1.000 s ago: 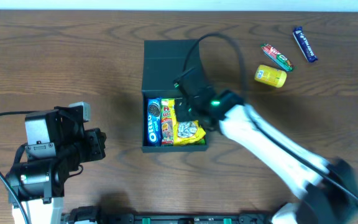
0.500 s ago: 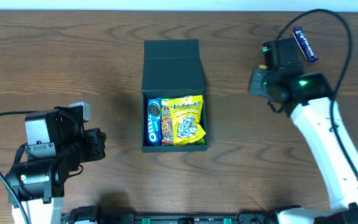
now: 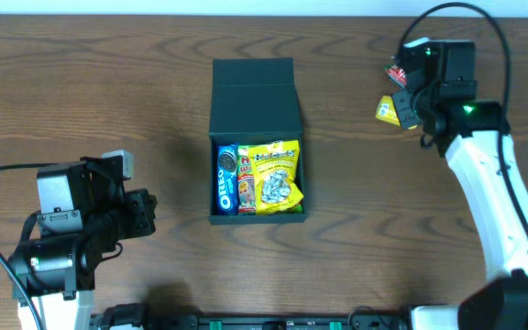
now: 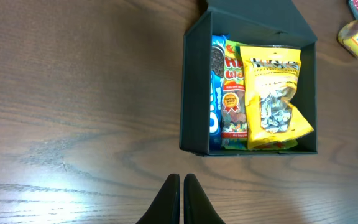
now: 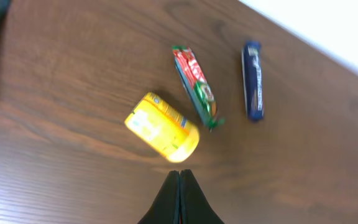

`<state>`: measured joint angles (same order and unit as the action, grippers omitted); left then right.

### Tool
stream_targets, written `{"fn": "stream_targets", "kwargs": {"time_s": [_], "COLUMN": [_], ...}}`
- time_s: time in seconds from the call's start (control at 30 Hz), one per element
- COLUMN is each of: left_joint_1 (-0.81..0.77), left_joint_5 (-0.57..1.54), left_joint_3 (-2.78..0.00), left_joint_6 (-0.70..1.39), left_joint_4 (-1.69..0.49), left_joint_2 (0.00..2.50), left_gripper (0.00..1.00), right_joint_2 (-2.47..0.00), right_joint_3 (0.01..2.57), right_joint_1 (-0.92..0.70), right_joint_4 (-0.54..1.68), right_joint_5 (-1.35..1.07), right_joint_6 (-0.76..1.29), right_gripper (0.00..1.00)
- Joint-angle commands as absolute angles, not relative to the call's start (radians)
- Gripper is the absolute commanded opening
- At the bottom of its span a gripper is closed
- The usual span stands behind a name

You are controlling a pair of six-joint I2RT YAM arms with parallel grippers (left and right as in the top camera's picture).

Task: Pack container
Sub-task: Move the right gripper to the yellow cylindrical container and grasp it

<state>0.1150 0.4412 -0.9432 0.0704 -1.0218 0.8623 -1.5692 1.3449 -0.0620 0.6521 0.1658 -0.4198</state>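
Open container (image 3: 257,218) nearly full of packets (image 3: 271,179)

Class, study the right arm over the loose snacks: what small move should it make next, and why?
Probably open the right gripper and descend on the yellow packet. The jaws are shut, and that packet lies nearest them on the table, outside the open container.

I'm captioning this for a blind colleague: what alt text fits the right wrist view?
Three snacks lie on a wooden table: a yellow packet, a red-and-green bar and a dark blue bar to its right. The shut right gripper points up from the bottom edge, just below the yellow packet.
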Motion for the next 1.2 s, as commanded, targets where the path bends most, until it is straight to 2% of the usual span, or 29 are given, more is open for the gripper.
{"fn": "stream_targets", "kwargs": {"time_s": [0.0, 0.07, 0.13, 0.17, 0.2, 0.23, 0.27, 0.3, 0.37, 0.6, 1.17], "left_joint_1": [0.113, 0.113, 0.113, 0.113, 0.113, 0.113, 0.113, 0.113, 0.113, 0.113, 0.113], "left_joint_5": [0.437, 0.437, 0.437, 0.437, 0.437, 0.437, 0.437, 0.437, 0.437, 0.434, 0.434], "left_joint_3": [-0.957, -0.957, -0.957, -0.957, -0.957, -0.957, -0.957, -0.957, -0.957, -0.957, -0.957], "left_joint_6": [0.046, 0.046, 0.046, 0.044, 0.044, 0.044, 0.044, 0.044, 0.044, 0.043, 0.040], "left_joint_4": [-1.024, -1.024, -1.024, -1.024, -1.024, -1.024, -1.024, -1.024, -1.024, -1.023, -1.013], "left_joint_2": [0.862, 0.862, 0.862, 0.862, 0.862, 0.862, 0.862, 0.862, 0.862, 0.862, 0.862], "left_gripper": [0.06, 0.06, 0.06, 0.06, 0.06, 0.06, 0.06, 0.06, 0.07, 0.10, 0.09], "right_joint_2": [-1.639, -1.686, -1.726, -1.745, -1.761, -1.777, -1.792, -1.808, -1.830, -1.869, -2.072], "right_joint_3": [1.341, 1.341, 1.341, 1.341, 1.341, 1.341, 1.341, 1.341, 1.341, 1.341, 1.341], "right_joint_1": [-0.041, -0.025, -0.007, 0.004, 0.015, 0.027, 0.041, 0.053, 0.070, 0.088, 0.089], "right_joint_4": [0.628, 0.607, 0.583, 0.574, 0.566, 0.559, 0.552, 0.545, 0.542, 0.521, 0.371], "right_joint_5": [0.129, 0.110, 0.089, 0.069, 0.048, 0.026, 0.004, -0.010, -0.029, -0.052, -0.081], "right_joint_6": [-0.767, -0.830, -0.836, -0.836, -0.836, -0.836, -0.836, -0.836, -0.855, -1.039, -1.053], "right_gripper": [0.01, 0.01, 0.13, 0.22, 0.38, 0.60, 0.74, 0.79, 0.82, 0.82, 0.80]}}
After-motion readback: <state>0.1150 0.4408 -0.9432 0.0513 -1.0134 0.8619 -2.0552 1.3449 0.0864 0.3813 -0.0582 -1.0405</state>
